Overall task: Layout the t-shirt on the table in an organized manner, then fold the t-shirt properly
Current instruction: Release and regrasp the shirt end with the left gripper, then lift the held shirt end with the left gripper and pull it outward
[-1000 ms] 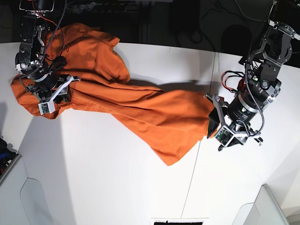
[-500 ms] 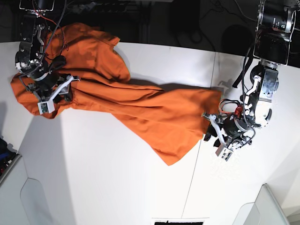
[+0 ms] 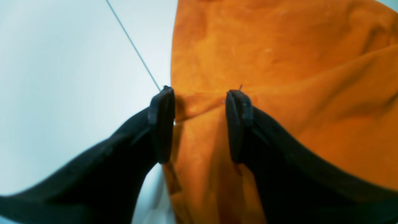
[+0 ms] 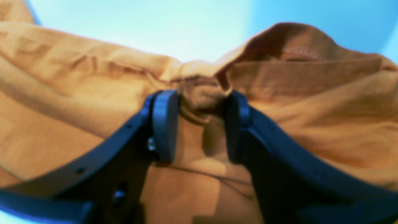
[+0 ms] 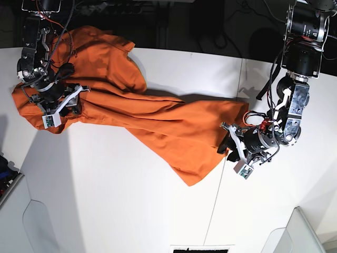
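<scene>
my left gripper (image 3: 199, 124) stands parted astride the t-shirt (image 5: 158, 124) hem; my right gripper (image 4: 197, 124) seems parted around bunched fabric (blurry) near the table (image 5: 131, 211) edge.

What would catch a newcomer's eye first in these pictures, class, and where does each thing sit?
The bright orange t-shirt stands out first, stretched in a crumpled diagonal band across the white table in the base view. Next come the two black arms at its ends: the right pincer has a bunch of fabric between its fingers, while the left pincer straddles the shirt's edge beside the table's thin dark seam.
</scene>
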Controlling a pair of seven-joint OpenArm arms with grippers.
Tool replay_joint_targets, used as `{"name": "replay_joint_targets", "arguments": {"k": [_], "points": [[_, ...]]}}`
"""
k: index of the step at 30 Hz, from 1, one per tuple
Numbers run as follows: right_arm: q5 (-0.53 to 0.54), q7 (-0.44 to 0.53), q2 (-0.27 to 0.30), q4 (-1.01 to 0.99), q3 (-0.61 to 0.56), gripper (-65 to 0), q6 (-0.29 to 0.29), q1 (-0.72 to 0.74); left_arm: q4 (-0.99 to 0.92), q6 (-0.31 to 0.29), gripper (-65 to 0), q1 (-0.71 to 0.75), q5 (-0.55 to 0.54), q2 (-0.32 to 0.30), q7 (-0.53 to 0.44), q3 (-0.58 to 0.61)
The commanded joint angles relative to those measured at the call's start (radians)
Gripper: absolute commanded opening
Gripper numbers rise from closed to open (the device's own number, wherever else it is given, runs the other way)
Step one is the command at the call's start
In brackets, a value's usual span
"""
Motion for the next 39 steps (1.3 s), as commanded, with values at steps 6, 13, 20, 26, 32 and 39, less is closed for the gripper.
{"name": "replay_joint_targets", "arguments": {"k": [6, 13, 20, 26, 32, 39], "points": [[0.001, 0.0, 0.008, 0.012, 0.005, -39.5, -0.007, 0.009, 0.014, 0.022, -35.8, -0.042, 0.017, 0.0, -0.014, -0.006], [0.0, -0.003, 0.008, 0.012, 0.005, -39.5, -0.007, 0.009, 0.011, 0.022, -35.9, -0.03, 0.035, 0.01, -0.005, -0.006], [0.001, -0.003, 0.008, 0.012, 0.005, -39.5, -0.007, 0.009, 0.0, 0.023, -36.0, -0.012, 0.098, 0.011, -0.026, 0.05], [0.001, -0.004, 0.008, 0.012, 0.005, -39.5, -0.007, 0.009, -0.015, 0.137, -36.0, -0.012, 0.151, 0.011, -0.065, 0.129], [0.001, -0.004, 0.008, 0.012, 0.005, -39.5, -0.007, 0.009, -0.015, 0.157, -50.6, -0.012, 0.163, 0.027, -0.066, 0.132], [0.002, -0.003, 0.008, 0.012, 0.005, -39.5, -0.007, 0.009, -0.014, 0.162, -65.0, -0.03, 0.159, 0.04, -0.069, 0.13]]}}
